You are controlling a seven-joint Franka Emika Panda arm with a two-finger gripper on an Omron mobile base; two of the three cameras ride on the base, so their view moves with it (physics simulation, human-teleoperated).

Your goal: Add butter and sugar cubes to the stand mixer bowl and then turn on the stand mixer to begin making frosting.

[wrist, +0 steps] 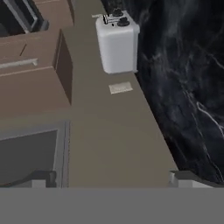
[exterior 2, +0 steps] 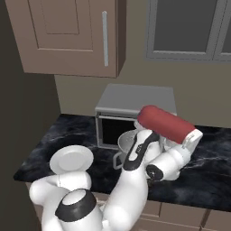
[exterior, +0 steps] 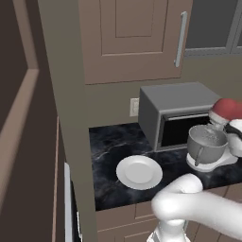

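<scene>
Butter and sugar cubes are nowhere to be made out, so with jaws wide and empty beside the mixer (exterior 2: 167, 128) and its bowl (exterior: 207, 142), lowering the mixer's raised head seemingly comes next.

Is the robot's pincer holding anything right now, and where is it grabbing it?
Nothing is held. In the hand view the pincer is open, with no butter or sugar cube between its tips; ahead there is wall and dark counter.
</scene>
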